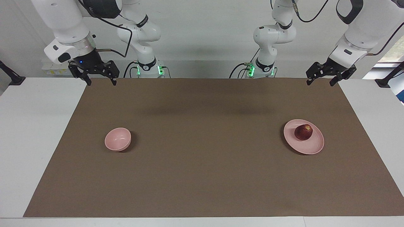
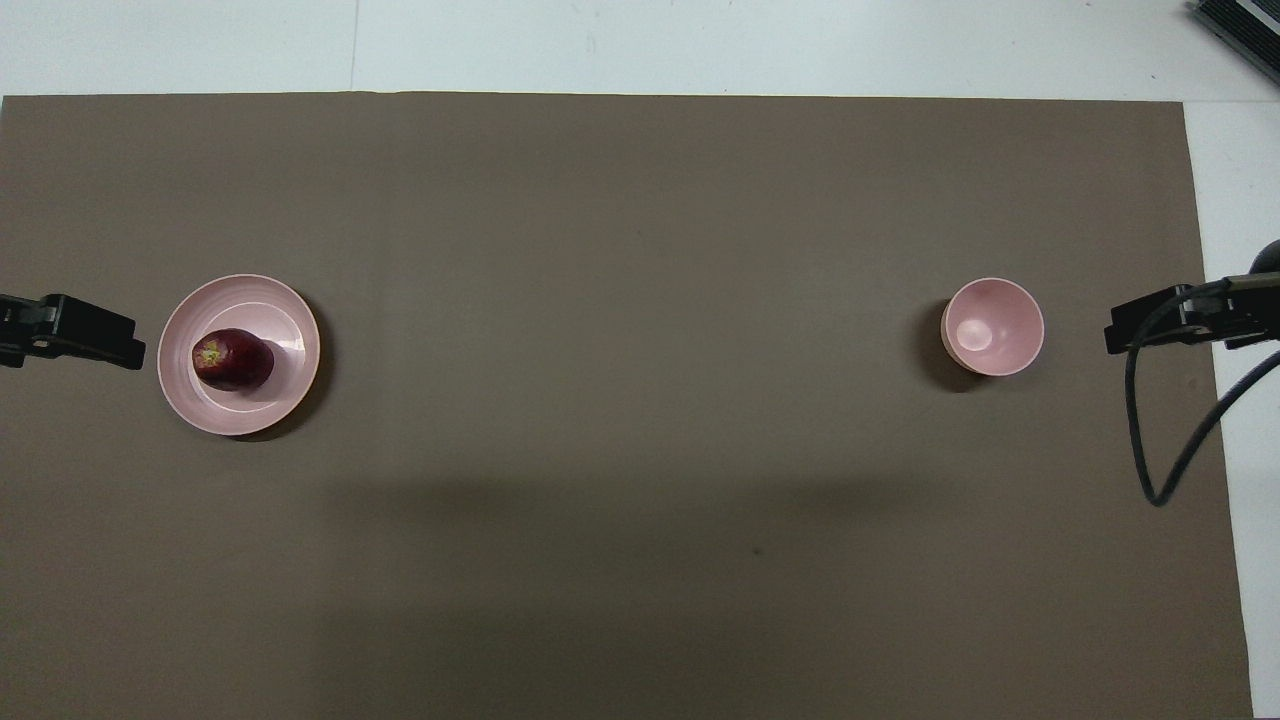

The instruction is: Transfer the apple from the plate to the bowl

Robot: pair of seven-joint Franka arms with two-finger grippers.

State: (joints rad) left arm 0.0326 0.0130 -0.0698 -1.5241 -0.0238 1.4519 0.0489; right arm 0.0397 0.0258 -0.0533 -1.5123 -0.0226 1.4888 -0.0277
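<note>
The apple (image 1: 303, 132) sits on the pink plate (image 1: 311, 148), roughly at the plate's centre. It lies with its yellowish stem patch turned sideways, toward the left arm's end (plain in the overhead view), which suggests it rests on its flank and could roll if nudged. The plate lies on the brown mat (image 1: 202, 176) toward the left arm's end, about midway between the mat's edge by the robots and its edge away from them. The pink bowl (image 1: 117, 139) stands upright and empty toward the right arm's end, at about the same depth, well apart from the plate. That spacing probably puts each dish within reach of one arm only, so the fruit may need a long carry or a handover.

The left gripper (image 1: 322, 80) hangs in the air over the middle of the mat's edge at the left arm's end, fingers pointing down and spread apart, holding nothing. The apple lies well apart from it, farther out onto the mat and lower. The right gripper (image 1: 101, 81) hangs likewise over the middle of the mat's edge at the right arm's end, fingers apart and empty, well clear of the bowl. Both arms look parked; nothing of the task is done yet.
</note>
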